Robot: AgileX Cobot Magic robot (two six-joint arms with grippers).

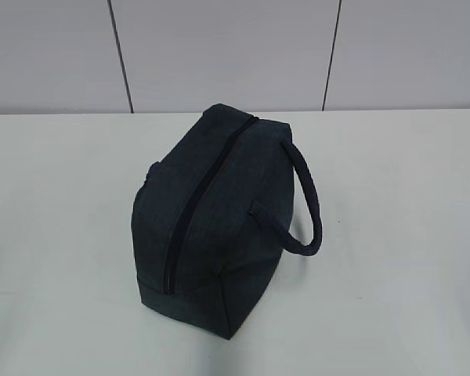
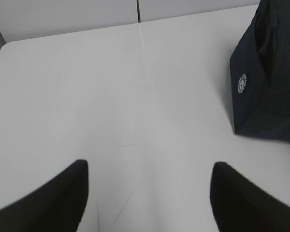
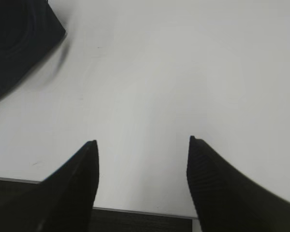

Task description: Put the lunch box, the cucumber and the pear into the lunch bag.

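Exterior view: lunch bag [image 1: 207, 223] alone on white counter [image 1: 392, 235], dark navy fabric, boxy, long top zipper [image 1: 200, 207] closed, thick looped handle [image 1: 301, 204] arching off one side. Left wrist view: left gripper [image 2: 150, 193] jaws spread, nothing between them, bare counter below; bag corner with small round white logo [image 2: 241, 83] ahead and right of jaws. Right wrist view: right gripper [image 3: 142, 183] jaws spread, empty; bag ahead and left of jaws.

Lunch bag [image 1: 211, 219]: dk navy woven cloth, matt, fine rough weave; thick cloth handle [image 1: 305, 204], right side. Small round pale badge [image 2: 241, 83] on bag's end. Table [image 1: 55, 235]: white, smooth, matt w/ faint sheen. Gripper fingers [image 3: 217, 188]: black, matt, finely ribbed.
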